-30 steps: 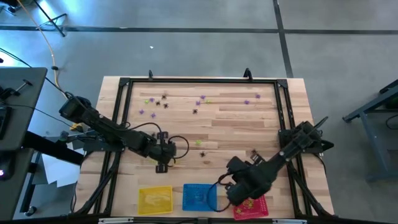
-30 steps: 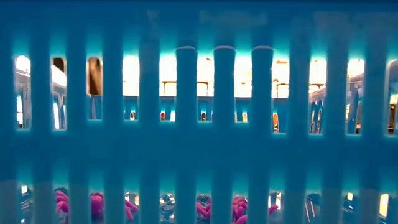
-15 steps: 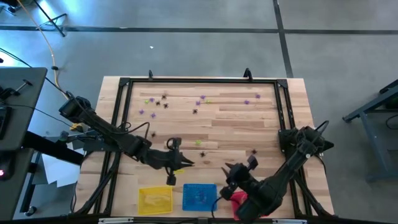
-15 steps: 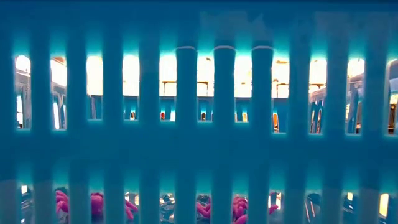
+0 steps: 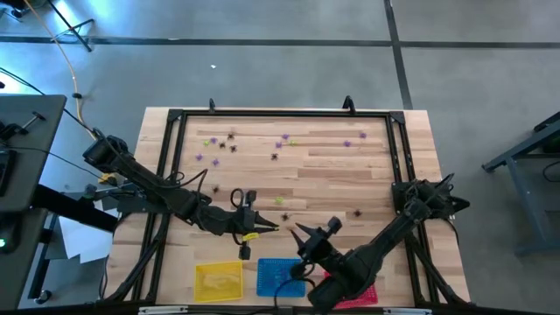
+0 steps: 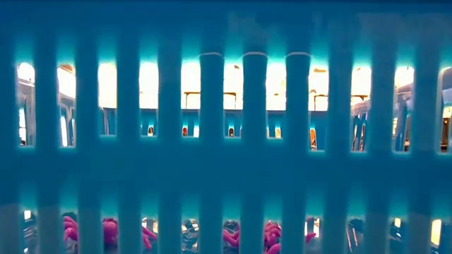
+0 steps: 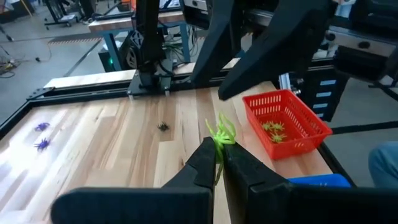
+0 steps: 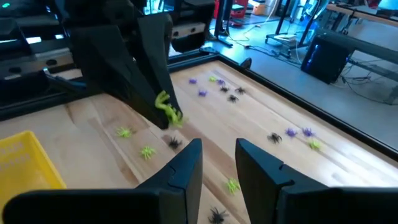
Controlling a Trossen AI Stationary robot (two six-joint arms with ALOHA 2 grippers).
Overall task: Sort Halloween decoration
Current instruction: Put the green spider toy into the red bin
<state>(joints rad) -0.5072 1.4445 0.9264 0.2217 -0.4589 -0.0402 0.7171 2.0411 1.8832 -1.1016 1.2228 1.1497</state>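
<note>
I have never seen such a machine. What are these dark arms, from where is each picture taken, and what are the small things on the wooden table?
These are two robot arms at a wooden table, each ending in a two-finger gripper. One picture looks straight down from above. One sits at table height, but the blue basket stands right before it, so you see mostly its mesh wall. The other two come from cameras on the wrists.

Scattered on the table are tiny toy spiders in black, purple and yellow-green. At the near edge stand the blue basket, a yellow basket and a red basket; the red one holds yellow-green spiders.

The left gripper is shut on a yellow-green spider. The right gripper is open, holds nothing, and hangs above the table.
</note>
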